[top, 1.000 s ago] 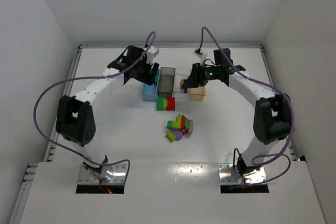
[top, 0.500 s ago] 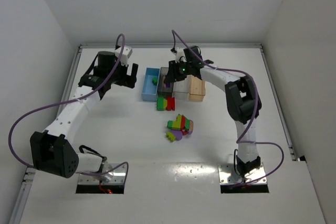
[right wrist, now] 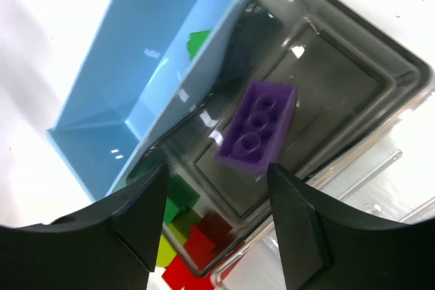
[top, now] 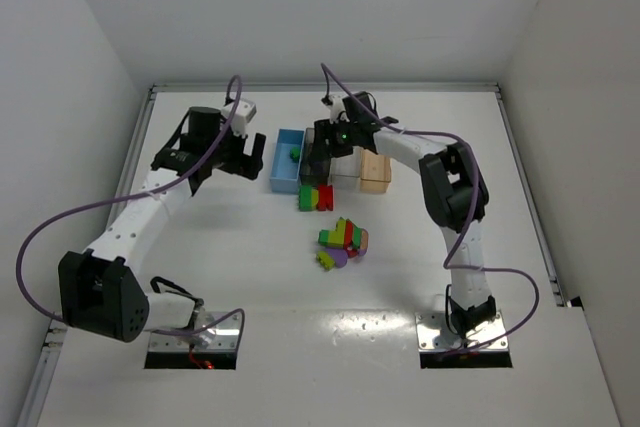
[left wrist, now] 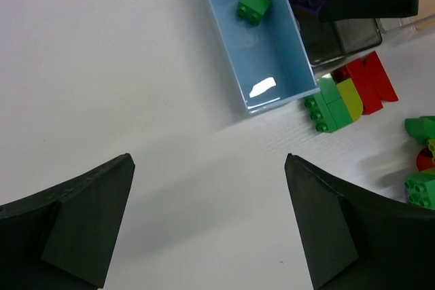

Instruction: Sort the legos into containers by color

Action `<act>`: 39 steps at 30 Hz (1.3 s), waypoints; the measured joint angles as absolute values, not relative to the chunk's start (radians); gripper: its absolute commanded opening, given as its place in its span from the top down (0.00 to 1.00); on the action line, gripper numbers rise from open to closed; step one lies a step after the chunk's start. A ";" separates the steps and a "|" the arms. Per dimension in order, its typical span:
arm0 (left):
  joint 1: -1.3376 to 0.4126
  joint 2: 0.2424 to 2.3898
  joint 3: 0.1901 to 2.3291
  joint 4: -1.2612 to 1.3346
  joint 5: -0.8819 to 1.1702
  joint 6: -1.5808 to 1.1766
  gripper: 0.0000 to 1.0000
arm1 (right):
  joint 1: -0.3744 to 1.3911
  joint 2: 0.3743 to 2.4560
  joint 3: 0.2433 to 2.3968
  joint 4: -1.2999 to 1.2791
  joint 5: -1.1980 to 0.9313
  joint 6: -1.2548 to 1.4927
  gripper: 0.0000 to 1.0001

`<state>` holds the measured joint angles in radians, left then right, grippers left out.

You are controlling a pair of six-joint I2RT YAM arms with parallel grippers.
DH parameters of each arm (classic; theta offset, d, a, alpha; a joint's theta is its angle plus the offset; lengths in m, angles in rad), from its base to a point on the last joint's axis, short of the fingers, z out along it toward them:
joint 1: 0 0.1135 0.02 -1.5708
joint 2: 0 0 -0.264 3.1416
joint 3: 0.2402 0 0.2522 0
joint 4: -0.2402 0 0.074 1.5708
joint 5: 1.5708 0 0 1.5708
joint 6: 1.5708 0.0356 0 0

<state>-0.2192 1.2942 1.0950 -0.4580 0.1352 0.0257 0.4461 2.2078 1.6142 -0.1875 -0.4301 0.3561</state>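
Note:
Four containers stand in a row: blue [top: 285, 169], dark grey [top: 318, 177], clear [top: 345, 175] and tan [top: 375, 173]. A green lego [left wrist: 253, 5] lies in the blue bin [left wrist: 268, 66]. A purple lego [right wrist: 258, 125] lies in the dark grey bin [right wrist: 340, 86], just beyond my right gripper [right wrist: 217, 168], which hangs open over that bin [top: 322, 147]. My left gripper [left wrist: 209, 157] [top: 245, 155] is wide open over bare table, left of the blue bin. Green, yellow-green and red legos [top: 316, 197] lie against the bins' near ends. A mixed pile [top: 342, 242] sits mid-table.
White walls close the table in at the back and on both sides. The right arm reaches across above the clear and tan bins. Purple cables loop off both arms.
My left gripper opened, drew away leftward from the blue bin and left the green lego inside. My right gripper carried the purple lego over the dark grey bin and opened.

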 measured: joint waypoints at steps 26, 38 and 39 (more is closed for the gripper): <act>-0.754 1.253 0.900 -0.596 0.437 0.548 0.12 | 0.251 1.299 1.011 -0.524 -0.329 -0.035 0.32; -0.797 1.468 1.007 -0.553 0.432 0.655 0.22 | 0.169 1.292 0.941 -0.581 -0.400 -0.044 0.32; -0.797 1.486 1.024 -0.548 0.430 0.658 0.22 | 0.165 1.292 0.941 -0.580 -0.405 -0.044 0.32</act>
<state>-0.7975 1.4860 1.0237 -0.5476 0.4305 0.6582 0.1650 1.2919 0.9413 -0.5804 -0.4053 -0.0437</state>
